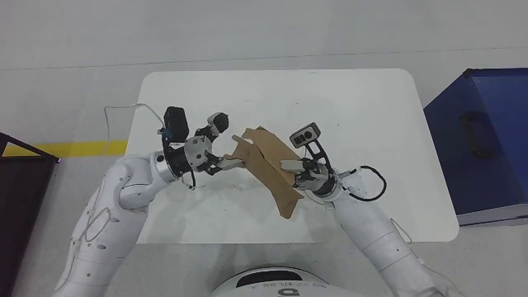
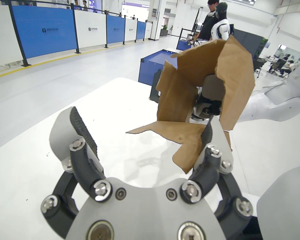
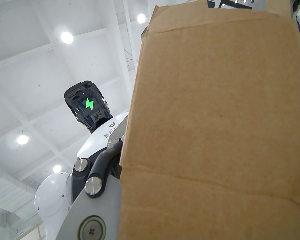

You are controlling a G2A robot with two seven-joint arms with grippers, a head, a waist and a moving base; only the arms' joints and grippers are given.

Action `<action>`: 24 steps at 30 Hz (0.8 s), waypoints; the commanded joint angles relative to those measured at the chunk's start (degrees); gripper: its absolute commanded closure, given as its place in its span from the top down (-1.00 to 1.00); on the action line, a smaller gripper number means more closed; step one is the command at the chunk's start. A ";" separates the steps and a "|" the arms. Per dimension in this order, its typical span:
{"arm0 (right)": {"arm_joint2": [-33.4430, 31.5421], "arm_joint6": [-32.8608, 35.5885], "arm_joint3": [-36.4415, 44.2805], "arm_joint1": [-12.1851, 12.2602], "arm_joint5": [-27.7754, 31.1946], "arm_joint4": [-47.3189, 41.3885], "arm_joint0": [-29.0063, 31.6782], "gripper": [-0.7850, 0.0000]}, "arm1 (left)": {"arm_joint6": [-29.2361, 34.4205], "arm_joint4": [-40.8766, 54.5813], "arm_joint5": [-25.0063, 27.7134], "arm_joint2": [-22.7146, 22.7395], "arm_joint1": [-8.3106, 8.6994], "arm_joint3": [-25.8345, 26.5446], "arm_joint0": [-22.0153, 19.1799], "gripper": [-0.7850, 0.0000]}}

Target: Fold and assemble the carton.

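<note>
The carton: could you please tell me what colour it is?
The carton is plain brown, clearest in the left wrist view.

Carton (image 1: 272,169): plain brown cardboard, no print seen. Table (image 1: 363,115): white, unpatterned. Left gripper (image 2: 143,119): silver-grey metal w/ black links; pads (image 2: 86,132) are black, finely ribbed. Bin (image 1: 487,148) beside table: dark blue. Floor (image 1: 247,16): pale grey, crossed by a yellow stripe (image 1: 82,147). Fence panels (image 2: 47,33) are seen alternating blue & white, black-framed.
</note>
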State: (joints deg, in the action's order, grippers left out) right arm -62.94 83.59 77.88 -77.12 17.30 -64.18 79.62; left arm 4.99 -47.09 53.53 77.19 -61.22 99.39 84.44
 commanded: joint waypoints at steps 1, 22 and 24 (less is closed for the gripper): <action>-0.01 -0.05 0.09 0.01 -0.27 0.01 0.06 -1.00 | -0.48 0.47 -0.34 0.23 0.01 0.21 -0.14 1.00; 3.43 4.42 -5.33 -1.93 -2.71 -10.26 -2.39 -1.00 | -11.13 -4.02 -18.69 1.32 -1.07 7.53 4.27 1.00; 3.54 4.42 -6.34 -2.14 -2.02 -10.59 -2.69 -1.00 | -10.43 -8.65 -20.78 0.87 -1.10 8.58 4.09 1.00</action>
State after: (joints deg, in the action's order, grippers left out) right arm -59.41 88.01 71.98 -79.18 14.97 -74.68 77.05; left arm -5.86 -52.73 33.90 78.25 -62.32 107.42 88.66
